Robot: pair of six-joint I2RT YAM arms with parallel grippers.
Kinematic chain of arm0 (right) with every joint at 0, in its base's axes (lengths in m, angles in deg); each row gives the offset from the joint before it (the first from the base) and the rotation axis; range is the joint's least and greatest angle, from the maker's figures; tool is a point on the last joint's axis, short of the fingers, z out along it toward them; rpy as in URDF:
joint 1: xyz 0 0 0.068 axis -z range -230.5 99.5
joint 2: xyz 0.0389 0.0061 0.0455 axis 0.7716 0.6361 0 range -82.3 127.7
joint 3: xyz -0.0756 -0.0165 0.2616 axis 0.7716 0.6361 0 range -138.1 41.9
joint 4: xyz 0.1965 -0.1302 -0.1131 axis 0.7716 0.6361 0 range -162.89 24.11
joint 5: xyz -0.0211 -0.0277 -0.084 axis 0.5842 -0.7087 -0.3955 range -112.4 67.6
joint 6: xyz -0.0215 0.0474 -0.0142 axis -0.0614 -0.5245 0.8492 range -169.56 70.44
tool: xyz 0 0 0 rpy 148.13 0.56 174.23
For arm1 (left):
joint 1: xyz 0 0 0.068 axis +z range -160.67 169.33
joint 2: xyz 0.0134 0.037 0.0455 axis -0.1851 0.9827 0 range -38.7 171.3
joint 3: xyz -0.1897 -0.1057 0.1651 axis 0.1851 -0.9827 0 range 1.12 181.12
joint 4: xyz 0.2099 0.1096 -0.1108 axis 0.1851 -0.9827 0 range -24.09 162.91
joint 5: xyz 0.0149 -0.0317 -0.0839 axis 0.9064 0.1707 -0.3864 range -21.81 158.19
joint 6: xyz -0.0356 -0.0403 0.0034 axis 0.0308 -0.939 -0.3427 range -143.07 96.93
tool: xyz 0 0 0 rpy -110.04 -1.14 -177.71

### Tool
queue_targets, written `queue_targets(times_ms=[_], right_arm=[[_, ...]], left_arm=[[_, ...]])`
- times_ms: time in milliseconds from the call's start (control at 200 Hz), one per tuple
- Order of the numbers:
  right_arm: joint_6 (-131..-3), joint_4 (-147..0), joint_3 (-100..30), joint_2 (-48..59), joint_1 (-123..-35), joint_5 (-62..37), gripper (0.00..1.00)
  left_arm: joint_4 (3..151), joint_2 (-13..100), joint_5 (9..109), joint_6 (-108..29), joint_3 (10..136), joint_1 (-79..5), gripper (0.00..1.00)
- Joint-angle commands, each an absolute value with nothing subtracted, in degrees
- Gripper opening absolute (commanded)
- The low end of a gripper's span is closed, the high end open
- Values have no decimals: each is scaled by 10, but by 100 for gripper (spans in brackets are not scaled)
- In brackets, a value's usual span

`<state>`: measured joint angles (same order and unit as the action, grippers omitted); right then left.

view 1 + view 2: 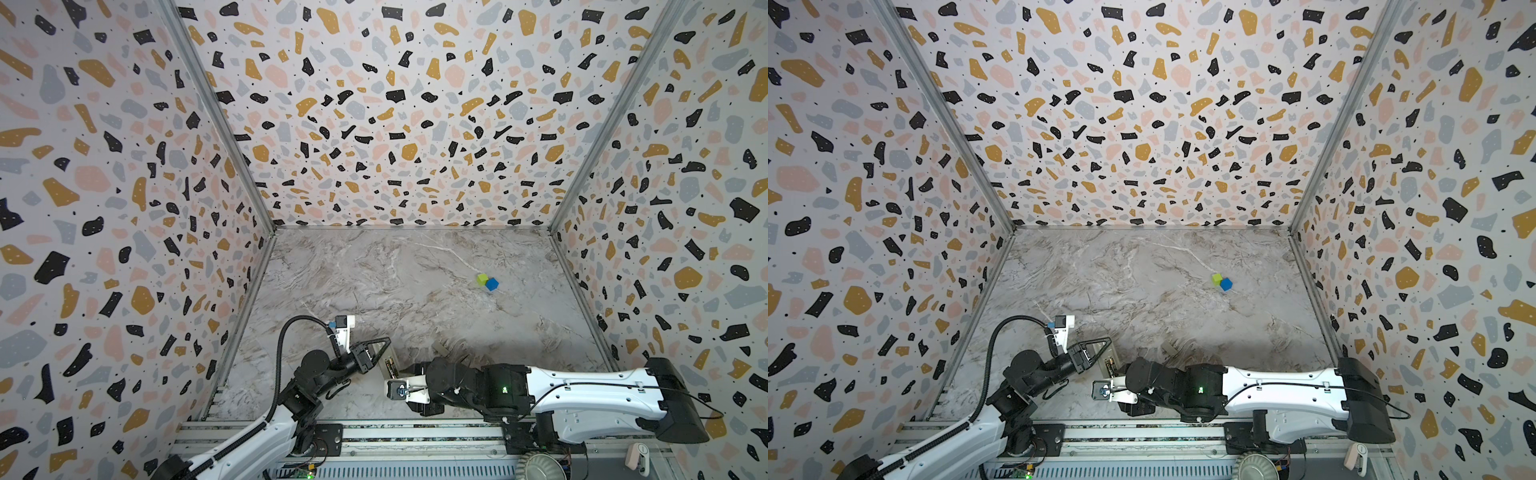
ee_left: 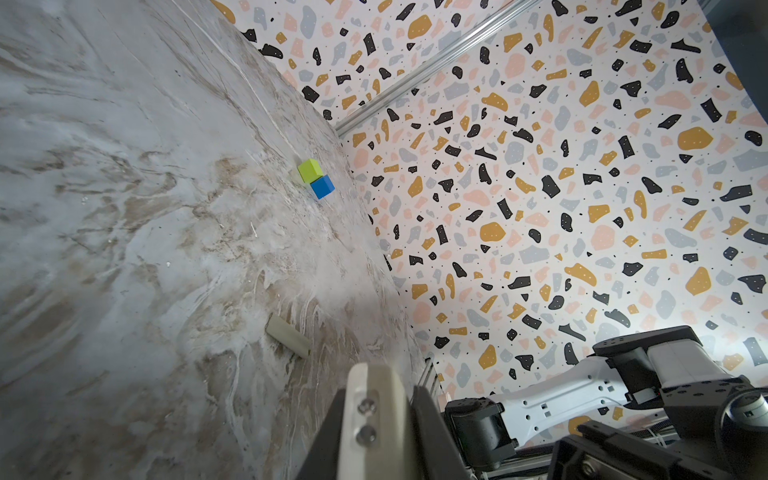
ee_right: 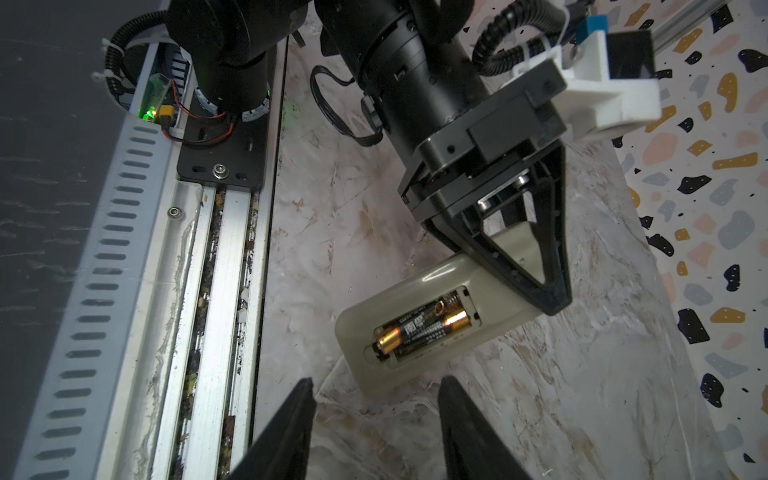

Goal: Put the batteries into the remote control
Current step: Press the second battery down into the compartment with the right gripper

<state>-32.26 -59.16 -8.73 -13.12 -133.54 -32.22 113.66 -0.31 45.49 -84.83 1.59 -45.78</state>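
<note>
- Remote control (image 3: 357, 349): pale back uppermost, battery compartment uncovered. It is held near the front edge of the surface (image 1: 374, 282), between the two arms.
- Batteries (image 3: 424, 328): both lie side by side inside the open compartment, with copper ends showing at opposite ends.
- Left fingers (image 3: 555, 249): closed on the remote control at the end away from the compartment. The remote is held clear of the surface.
- Right fingers (image 3: 291, 428): partly apart, holding nothing, just short of the compartment end.
- Small pale flat piece (image 2: 288, 334): loose on the surface, near the remote control but apart from it.
- Green cube (image 1: 482, 278) and blue cube (image 1: 492, 284): touching each other, well away from both arms.
- Metal rail (image 3: 216, 291): runs along the front edge, beside the remote control.
</note>
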Motion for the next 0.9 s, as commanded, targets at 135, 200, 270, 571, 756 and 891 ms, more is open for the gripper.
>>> queue_targets(times_ms=[135,200,270,571,756,891], right_arm=[[-307,-594,-106,-114,-1331,-303,54],[-302,-594,-106,-113,-1332,-302,54],[-294,-594,-104,-114,-1332,-298,52],[-275,-586,-99,-128,-1331,-289,47],[-269,-585,-85,-142,-1329,-290,47],[-261,-585,-84,-141,-1323,-287,47]], left_arm=[[1167,15,420,-830,38,-460,0],[1168,14,418,-830,36,-460,0],[1168,13,417,-831,33,-460,0],[1159,15,402,-825,38,-460,0],[1160,11,396,-832,38,-460,0],[1154,7,391,-830,40,-460,0]])
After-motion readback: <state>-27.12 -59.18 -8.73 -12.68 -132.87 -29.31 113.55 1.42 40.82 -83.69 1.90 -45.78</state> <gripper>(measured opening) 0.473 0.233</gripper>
